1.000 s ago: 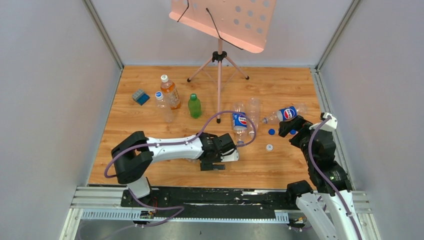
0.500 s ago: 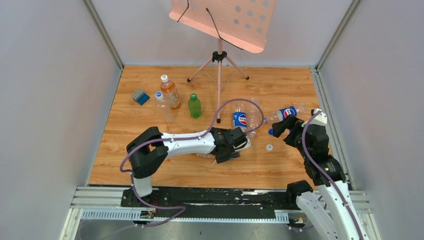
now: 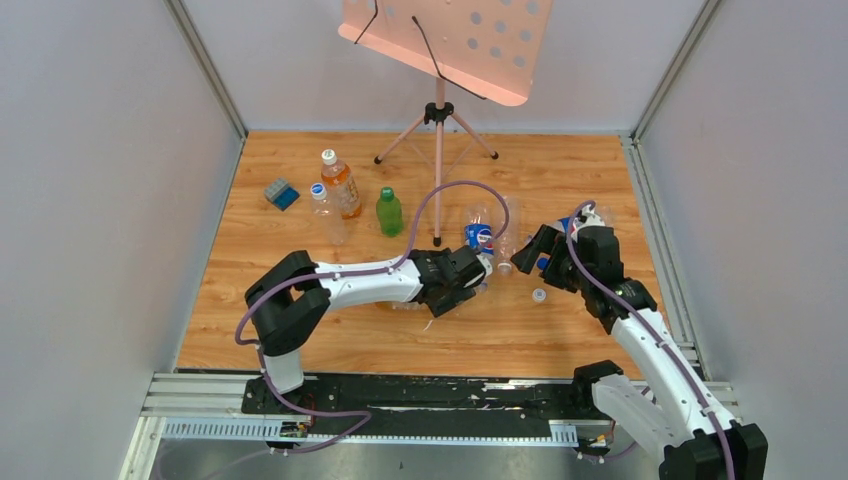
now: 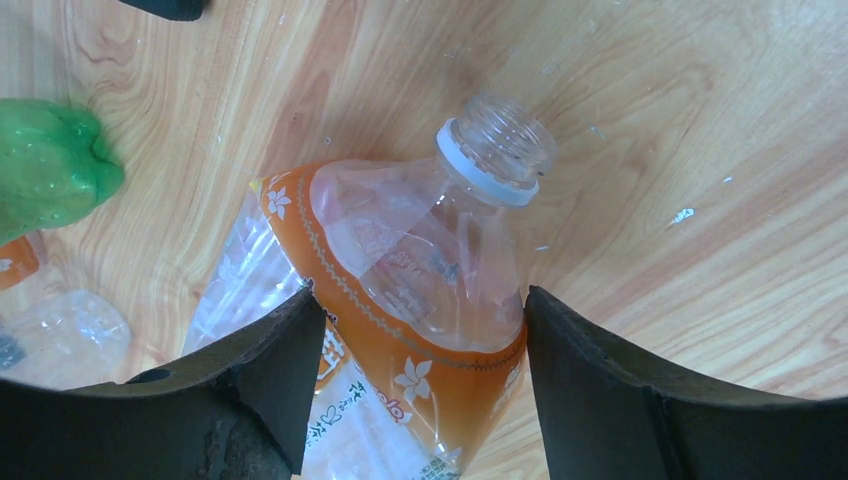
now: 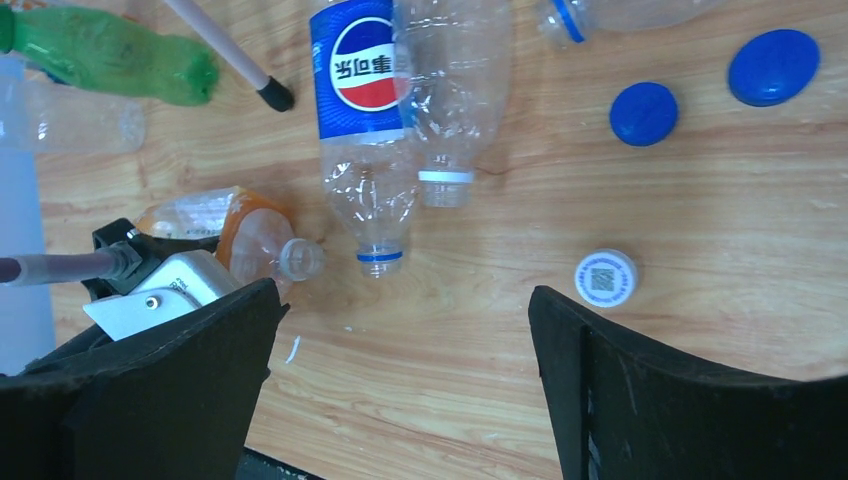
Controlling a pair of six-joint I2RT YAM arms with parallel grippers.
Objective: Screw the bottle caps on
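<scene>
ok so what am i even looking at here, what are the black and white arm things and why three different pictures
These are two robot arms bolted at the near edge of a wooden table. The wide picture looks down from above and behind them. The other two come from a small camera on each wrist, so the dark shapes at the bottom are that arm's own fingers. The left claw has its fingers on either side of an orange-label bottle, which lies uncapped on the wood. Whether it is squeezing the bottle, I cannot tell. The right claw is open and holds nothing. In its view lie a Pepsi bottle, two blue caps and a white cap. Further back are three upright bottles and a pink music stand.
</scene>
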